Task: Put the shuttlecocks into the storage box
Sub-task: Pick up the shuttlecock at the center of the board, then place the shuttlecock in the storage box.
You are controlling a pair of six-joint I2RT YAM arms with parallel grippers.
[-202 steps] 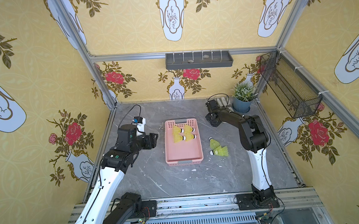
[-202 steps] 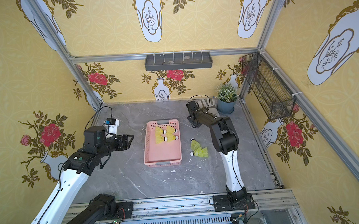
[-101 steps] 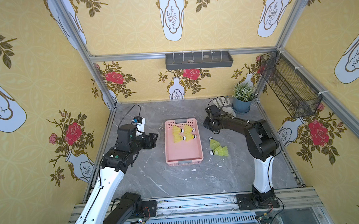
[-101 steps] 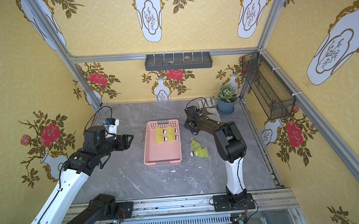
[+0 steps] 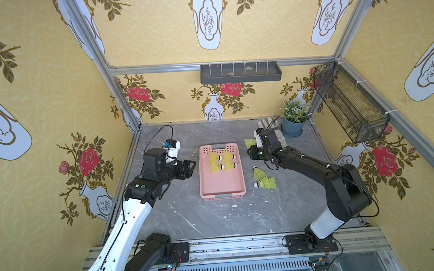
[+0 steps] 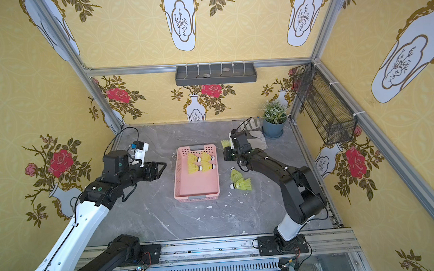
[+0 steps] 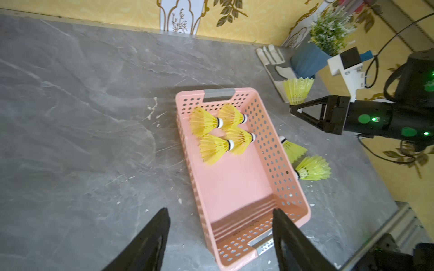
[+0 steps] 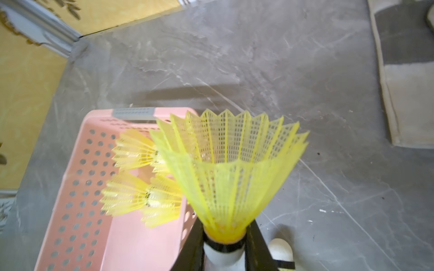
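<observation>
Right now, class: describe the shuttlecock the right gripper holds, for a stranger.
Find the pink storage box mid-table. By its far right corner, the right gripper clamps one shuttlecock by its white tip. The others lie loose in the box or on the table.

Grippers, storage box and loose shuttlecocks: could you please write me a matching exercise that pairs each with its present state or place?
Things:
A. left gripper
B. right gripper
C. storage box
D. two loose shuttlecocks

States or places:
1. shut on one shuttlecock, at its tip
2. holds four shuttlecocks at its far end
3. open and empty
4. lying on the table beside the box, on the right arm's side

Pairs: A-3, B-1, C-2, D-4
</observation>
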